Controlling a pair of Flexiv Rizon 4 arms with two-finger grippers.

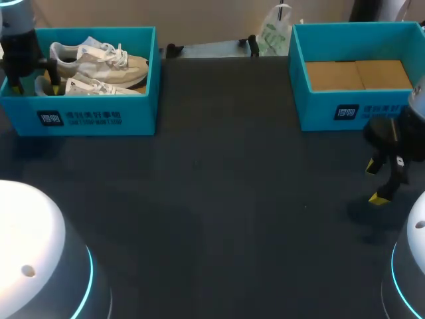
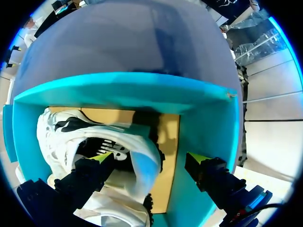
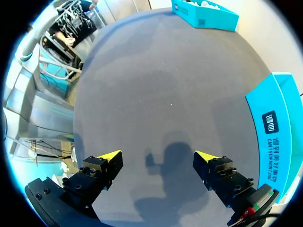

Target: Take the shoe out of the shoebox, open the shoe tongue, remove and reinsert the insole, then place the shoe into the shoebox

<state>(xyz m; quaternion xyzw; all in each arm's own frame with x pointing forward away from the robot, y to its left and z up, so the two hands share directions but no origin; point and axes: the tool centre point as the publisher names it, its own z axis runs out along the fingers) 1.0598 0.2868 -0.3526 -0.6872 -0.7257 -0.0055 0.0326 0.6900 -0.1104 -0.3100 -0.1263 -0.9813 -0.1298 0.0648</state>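
Observation:
Two white and beige sneakers [image 1: 99, 63] lie in the blue shoebox [image 1: 99, 116] at the table's back left. My left gripper [image 1: 33, 81] hangs open over that box's left end. In the left wrist view the left gripper [image 2: 150, 158] straddles the heel collar of a white shoe [image 2: 118, 146]: one finger is over the shoe's opening, the other over the cardboard floor by the box wall [image 2: 203, 127]. My right gripper [image 1: 380, 181] stands open low over the table in front of the second blue box [image 1: 345, 109]. In its own view the right gripper [image 3: 157, 156] holds nothing.
The second blue box at the back right holds only a cardboard floor [image 1: 358, 74]; its printed wall [image 3: 272, 127] is beside my right gripper. A plastic bag [image 1: 273, 33] lies at the table's back edge. Dark table surface [image 1: 219, 199] spreads between the boxes.

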